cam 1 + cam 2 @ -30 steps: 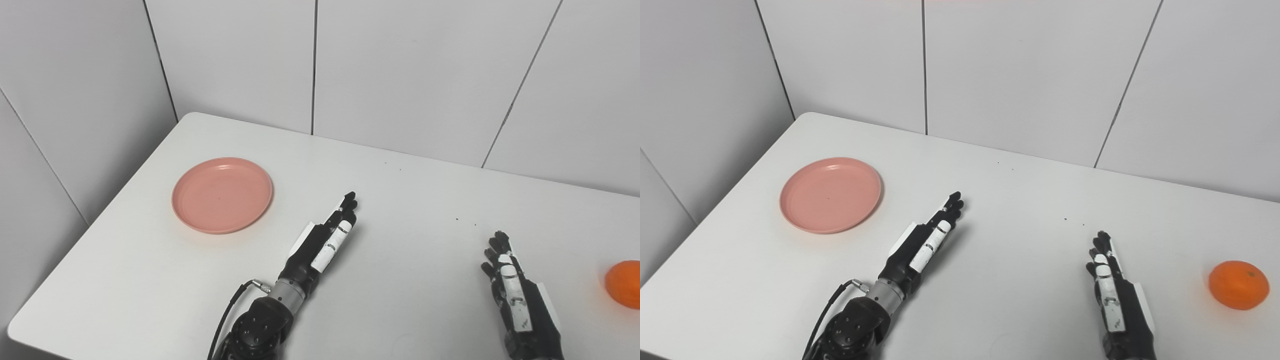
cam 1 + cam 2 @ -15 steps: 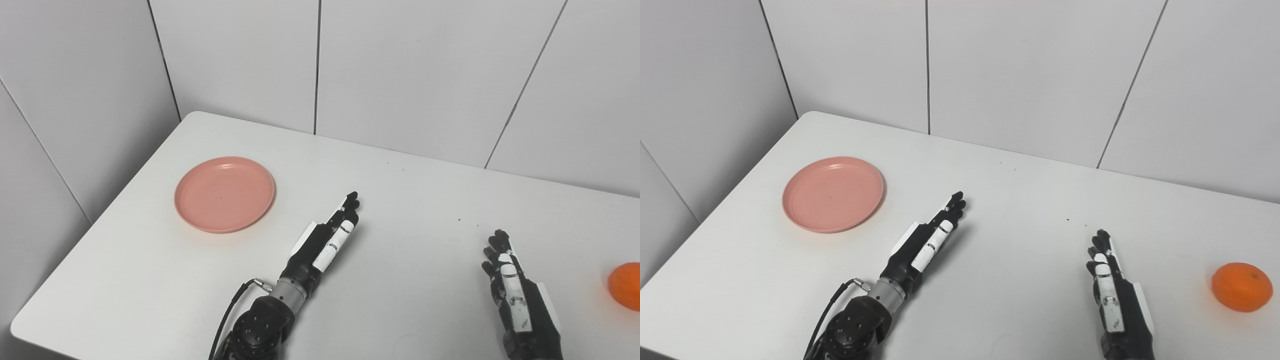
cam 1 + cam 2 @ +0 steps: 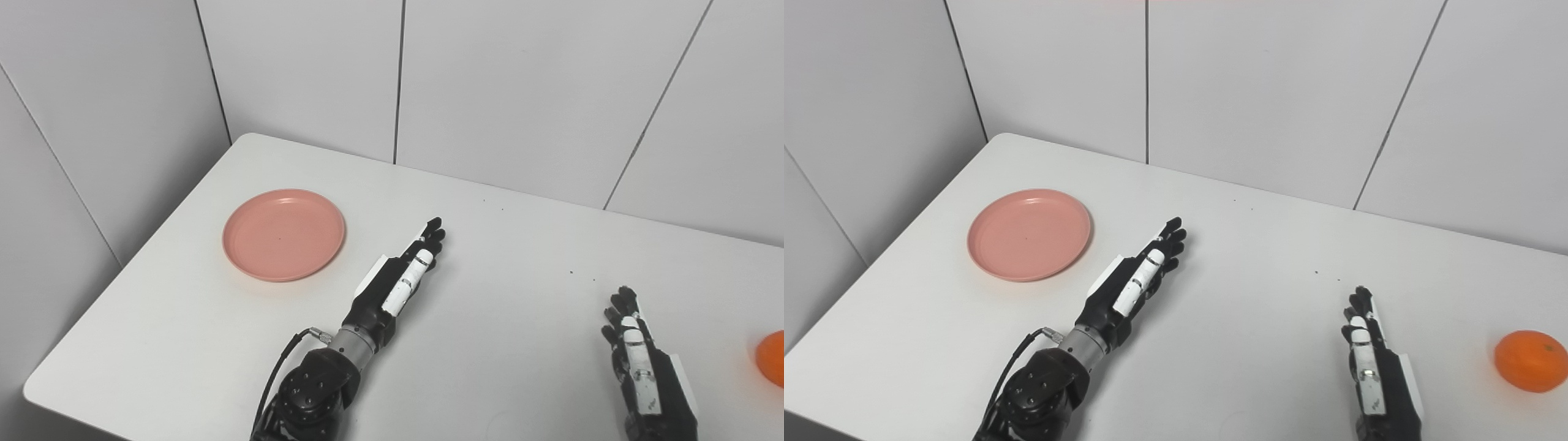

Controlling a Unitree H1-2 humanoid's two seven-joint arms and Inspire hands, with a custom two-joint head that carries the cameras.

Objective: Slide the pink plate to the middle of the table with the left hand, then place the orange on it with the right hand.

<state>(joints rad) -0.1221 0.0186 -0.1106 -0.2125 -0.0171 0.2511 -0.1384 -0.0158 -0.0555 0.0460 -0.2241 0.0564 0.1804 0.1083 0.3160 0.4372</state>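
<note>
Pink plate (image 3: 1029,234) lies flat at left of centre, untouched — not yet slid. The left hand (image 3: 1133,278), released with fingers extended together, sits just right of it, apparently staged to reach it. Orange (image 3: 1530,361) rests at the lower right edge; right hand (image 3: 1372,361), released, empty, waits nearby on the white table (image 3: 1249,294).

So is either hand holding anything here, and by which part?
Nothing is held. The left hand and right hand are both open over the table, clear of the pink plate and the orange.
</note>
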